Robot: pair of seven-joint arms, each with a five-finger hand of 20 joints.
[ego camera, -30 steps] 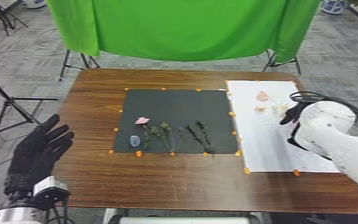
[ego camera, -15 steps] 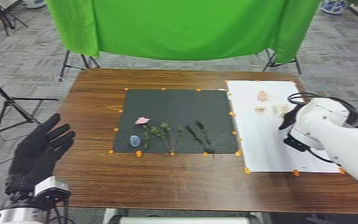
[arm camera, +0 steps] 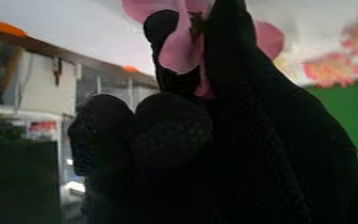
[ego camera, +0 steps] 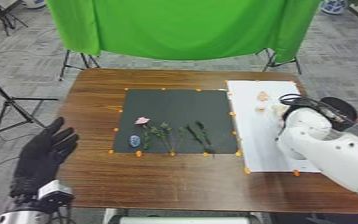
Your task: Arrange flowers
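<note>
pink flower point(arm camera: 181, 52) is gripped by the right hand point(ego camera: 289, 111), pinched between the thumb and fingers, petals showing on both sides of them; the glove covers the middle of the bloom, and i can't tell how far the lower part runs down inside the grip. two more fingers sit bent, nearer the wrist. from the head, the right hand is mostly hidden under its white forearm point(ego camera: 307, 142) and dark cables point(ego camera: 310, 101), so its exact height over the white paper point(ego camera: 257, 145) is hard to judge.

just past the right hand, on that paper, are a coral flower point(ego camera: 262, 95), a smaller peach one point(ego camera: 260, 108) and a pale one point(ego camera: 278, 108) partly cut off by the arm. to the hand's left the paper meets the black sheet point(ego camera: 175, 107), with orange tape point(ego camera: 247, 171) along the edges. farther left on the sheet lie dark green sprigs point(ego camera: 198, 136), thin green stems point(ego camera: 165, 132), a small pink bloom point(ego camera: 142, 120) and a blue patterned oval point(ego camera: 135, 141).

brown table point(ego camera: 184, 182) runs between the black sheet and the left hand point(ego camera: 42, 157), which is open, fingers loosely straight, beside the table's edge. green cloth point(ego camera: 184, 30) hangs beyond the far edge.
</note>
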